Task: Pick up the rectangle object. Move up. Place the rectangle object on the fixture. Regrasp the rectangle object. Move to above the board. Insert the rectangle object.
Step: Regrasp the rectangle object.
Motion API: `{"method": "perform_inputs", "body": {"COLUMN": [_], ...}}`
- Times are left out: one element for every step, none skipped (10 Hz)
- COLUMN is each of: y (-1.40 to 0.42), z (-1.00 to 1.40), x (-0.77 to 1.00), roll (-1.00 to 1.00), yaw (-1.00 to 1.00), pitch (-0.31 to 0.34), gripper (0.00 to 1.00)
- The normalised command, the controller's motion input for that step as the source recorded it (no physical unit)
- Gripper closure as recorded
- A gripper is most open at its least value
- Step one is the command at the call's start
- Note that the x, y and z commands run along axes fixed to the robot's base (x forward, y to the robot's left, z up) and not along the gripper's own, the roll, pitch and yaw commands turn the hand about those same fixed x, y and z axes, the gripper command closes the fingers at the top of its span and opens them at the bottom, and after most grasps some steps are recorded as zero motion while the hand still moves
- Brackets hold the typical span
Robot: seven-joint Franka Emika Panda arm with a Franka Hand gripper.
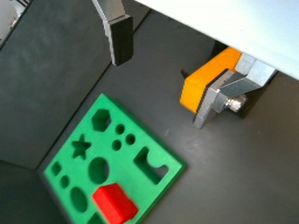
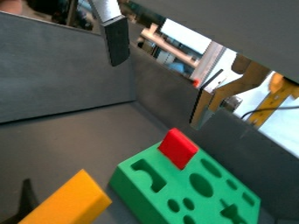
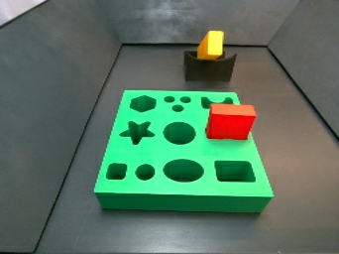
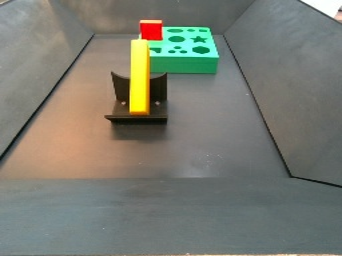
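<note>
Now gripper (image 1: 163, 79) wide open, holding nothing; rectangle object (image 4: 139, 72) leans in fixture (image 4: 136, 104), long axis slanted, beside one finger (image 1: 222, 94), not between fingers.

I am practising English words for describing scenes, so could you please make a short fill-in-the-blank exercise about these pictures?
1. The rectangle object leans on the ____.
2. The red cube rests on the ____ board.
3. The end effector holds ____ between its fingers; in a wrist view it is above the floor, apart from the rectangle object.
4. The colour of the rectangle object is ____.

Missing words: fixture; green; nothing; orange-yellow
</note>
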Motion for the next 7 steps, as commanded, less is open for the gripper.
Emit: {"method": "perform_inputs", "body": {"y": [-0.06,-0.04,-0.03,-0.03,-0.02,-0.02,-0.02], "z": [0.04,0.04,0.01,0.01,0.01,0.01,0.01], "x": [0.0,-0.01,-0.01,-0.01,0.0,0.0,0.0], "roll": [1.0,1.0,1.0,1.0,1.0,1.0,1.0], "yaw": [0.04,0.04,0.04,0.04,0.04,0.04,0.04], "pitch": [0.048,0.047,0.044,0.041,0.038,0.036,0.035], "gripper": [0.0,0.0,0.0,0.0,0.0,0.0,0.0]}}
